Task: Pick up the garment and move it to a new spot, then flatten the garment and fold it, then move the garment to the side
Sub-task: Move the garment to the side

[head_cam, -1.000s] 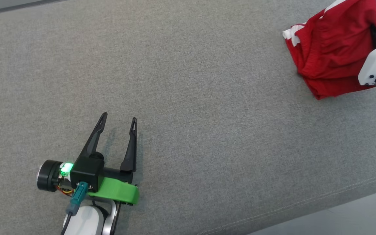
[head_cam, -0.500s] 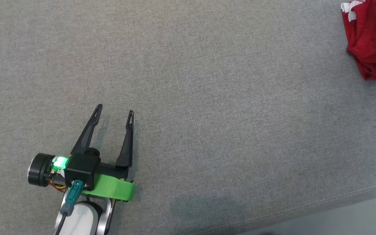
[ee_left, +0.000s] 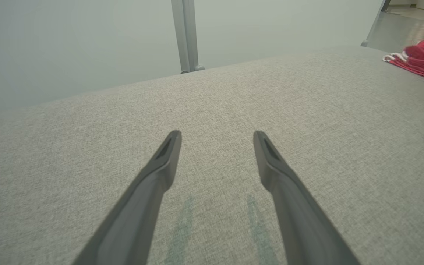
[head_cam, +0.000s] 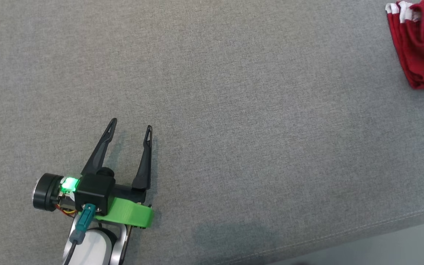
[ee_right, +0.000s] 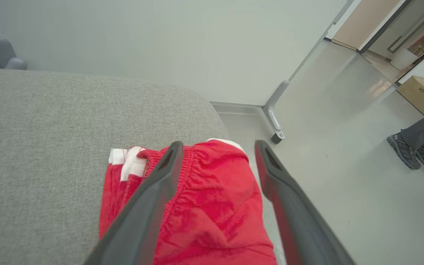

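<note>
1. The grey cushion (head_cam: 234,110) is filling most of the head view, with its stitched front edge running along the lower right.
2. The pale floor (ee_right: 344,165) is showing past the cushion's right edge in the right wrist view, and a grey metal leg (ee_right: 274,121) is standing on it.
3. The red garment (head_cam: 423,48) is lying bunched at the right edge of the cushion, close to its rounded far corner. Its white trim (ee_right: 129,162) is pointing toward the cushion's middle (the head view is cutting off the right part of the cloth).
4. The left gripper (head_cam: 131,125) is hovering just over the cushion near the front edge, on the left side and well apart from the garment. Its two fingers are standing spread with nothing between them, and thin shadows are falling on the fabric under them.
5. The right gripper (ee_right: 217,144) is hanging above the garment with its fingers wide apart. The red cloth is lying below and between them, and they are not pinching it.
6. A cardboard box (ee_right: 420,95) is sitting far off on the floor.
7. A person's dark shoes (ee_right: 412,154) are resting on the floor near it.
8. A small green light (head_cam: 70,183) is glowing on the left wrist.
</note>
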Controlling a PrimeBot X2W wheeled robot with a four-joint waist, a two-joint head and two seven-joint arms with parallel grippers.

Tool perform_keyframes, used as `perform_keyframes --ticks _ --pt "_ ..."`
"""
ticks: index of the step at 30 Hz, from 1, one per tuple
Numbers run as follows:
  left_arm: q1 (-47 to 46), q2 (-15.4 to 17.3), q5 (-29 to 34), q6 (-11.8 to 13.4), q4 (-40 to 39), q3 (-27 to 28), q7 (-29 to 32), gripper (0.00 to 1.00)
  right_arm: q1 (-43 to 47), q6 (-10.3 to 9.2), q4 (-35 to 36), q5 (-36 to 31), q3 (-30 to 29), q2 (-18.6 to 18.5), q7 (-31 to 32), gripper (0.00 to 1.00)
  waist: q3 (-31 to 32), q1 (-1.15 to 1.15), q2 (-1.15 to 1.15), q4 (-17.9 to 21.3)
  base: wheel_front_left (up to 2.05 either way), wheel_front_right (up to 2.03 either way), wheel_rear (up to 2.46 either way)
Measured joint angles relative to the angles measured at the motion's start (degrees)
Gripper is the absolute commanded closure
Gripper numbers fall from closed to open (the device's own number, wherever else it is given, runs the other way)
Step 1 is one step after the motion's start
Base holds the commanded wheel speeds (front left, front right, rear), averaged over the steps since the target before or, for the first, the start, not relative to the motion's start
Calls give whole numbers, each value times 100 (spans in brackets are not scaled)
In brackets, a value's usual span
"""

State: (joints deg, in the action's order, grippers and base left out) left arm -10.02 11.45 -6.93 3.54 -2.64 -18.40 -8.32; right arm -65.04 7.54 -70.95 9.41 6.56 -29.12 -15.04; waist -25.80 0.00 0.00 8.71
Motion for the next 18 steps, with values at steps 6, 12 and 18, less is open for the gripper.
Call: perform_keyframes --ticks 6,12,18 --pt "2 7 -8 45 9 -32 -1 0 324 0 270 -662 -714 210 -1 0 59 0 0 -7 0 0 0" --pt "1 -19 -68 52 105 -57 -55 0 618 0 665 -1081 -1095 436 -1 0 180 0 0 -22 0 0 0" --pt "-77 -104 -190 56 334 -30 -244 0 973 -1 1305 -1122 -1160 744 -1 0 400 0 0 -55 0 0 0"
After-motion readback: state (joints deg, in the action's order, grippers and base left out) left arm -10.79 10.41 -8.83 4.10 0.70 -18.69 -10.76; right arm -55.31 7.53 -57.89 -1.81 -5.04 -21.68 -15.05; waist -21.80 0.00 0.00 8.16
